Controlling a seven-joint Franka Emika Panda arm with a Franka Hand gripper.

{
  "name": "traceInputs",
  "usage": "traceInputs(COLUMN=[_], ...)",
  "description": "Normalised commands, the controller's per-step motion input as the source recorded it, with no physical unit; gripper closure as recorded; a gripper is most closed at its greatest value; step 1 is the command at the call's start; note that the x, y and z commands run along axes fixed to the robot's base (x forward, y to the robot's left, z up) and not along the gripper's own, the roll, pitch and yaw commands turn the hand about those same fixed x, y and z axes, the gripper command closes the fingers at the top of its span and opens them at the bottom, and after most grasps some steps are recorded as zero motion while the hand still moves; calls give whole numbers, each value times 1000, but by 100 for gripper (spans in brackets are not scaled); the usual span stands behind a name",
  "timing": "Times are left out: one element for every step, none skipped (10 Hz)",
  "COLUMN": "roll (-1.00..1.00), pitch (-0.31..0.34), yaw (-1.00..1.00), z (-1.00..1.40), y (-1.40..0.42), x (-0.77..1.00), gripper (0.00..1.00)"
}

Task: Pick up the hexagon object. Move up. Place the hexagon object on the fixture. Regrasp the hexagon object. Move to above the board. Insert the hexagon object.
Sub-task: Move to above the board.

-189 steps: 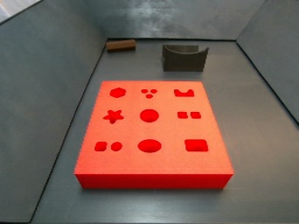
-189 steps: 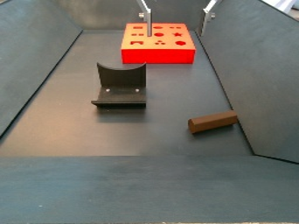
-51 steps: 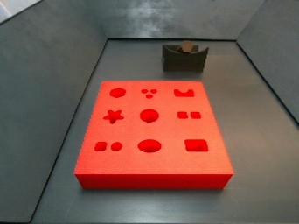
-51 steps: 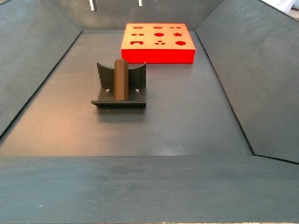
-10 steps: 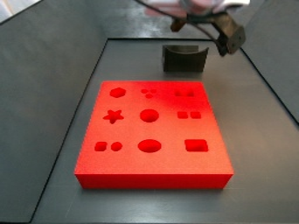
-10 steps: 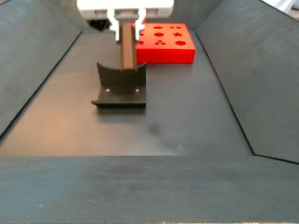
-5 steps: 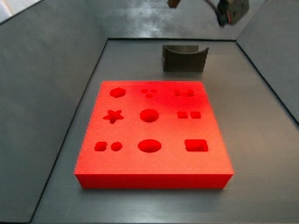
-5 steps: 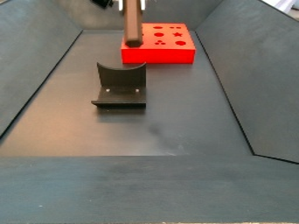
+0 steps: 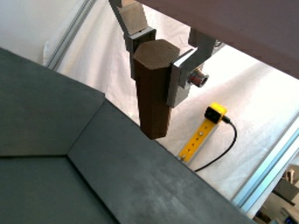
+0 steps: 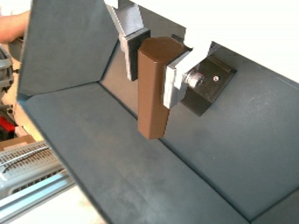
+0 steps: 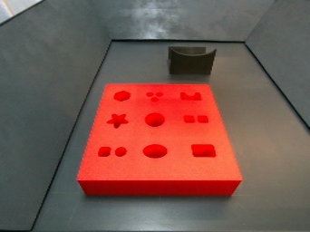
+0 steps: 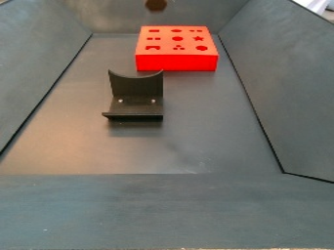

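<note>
Regrasp looks done: in both wrist views the gripper (image 9: pixel 163 54) has its two silver fingers (image 10: pixel 126 39) pinched on the upper end of the hexagon object (image 9: pixel 153 87), with most of the brown peg hanging free below the pads. Peg axis runs along the fingers, so it sits well tilted with the gripper, not in line for a vertical insertion.

Both side views show the fixture (image 11: pixel 191 60) empty, notch clear, nothing resting in it. The gripper itself is out of both side views; in a side view only the peg's lower tip (image 12: pixel 155 5) shows at the top edge, above the far end of the floor and near the board (image 12: pixel 177 48). So I judge you're in the "move to above the board" step, high and in transit.

Next move, as I read it:
- Carry the peg over the hexagon hole (image 11: pixel 122 94). It's the corner hole nearest the fixture end, just beside the three small round holes.
- Match rotation about the peg axis to the hole's flats before descending. Can't tell from these frames how the flats are clocked relative to the hole.
- Descend slowly and keep the pinch firm; the grip is near the top, so the long free end can lever sideways if the tip catches the hole edge.

Risk: the star hole (image 11: pixel 119 120) sits just beside the hexagon one, so check lateral alignment before committing.
</note>
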Motion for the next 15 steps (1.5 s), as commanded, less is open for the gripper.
traceInputs(roll=[-43, -1000, -1000, -1000, -1000, -1000, -1000, -1000, -1000, -1000, -1000, -1000, -1000, -729, -509], pitch=[48, -14, -20, -25, -26, -22, -21, -18, -16, -16, -19, -19, -23, -22, -29], yaw=[85, -59, -62, -62, -66, -71, -70, -71, -72, -72, -73, -68, -67, -36, -25], z=[286, 171, 166, 182, 166, 171, 172, 172, 172, 138, 102, 48, 25, 10, 2], y=[-15, -1000, -1000, -1000, -1000, -1000, -1000, -1000, -1000, -805, -610, -282, -146, -38, -23], x=[-11, -353, -350, -372, -376, -387, -388, -406, -418, -372, -295, -171, -111, -78, -61], gripper=[100, 100, 100, 100, 100, 100, 100, 100, 100, 100, 100, 100, 100, 100, 100])
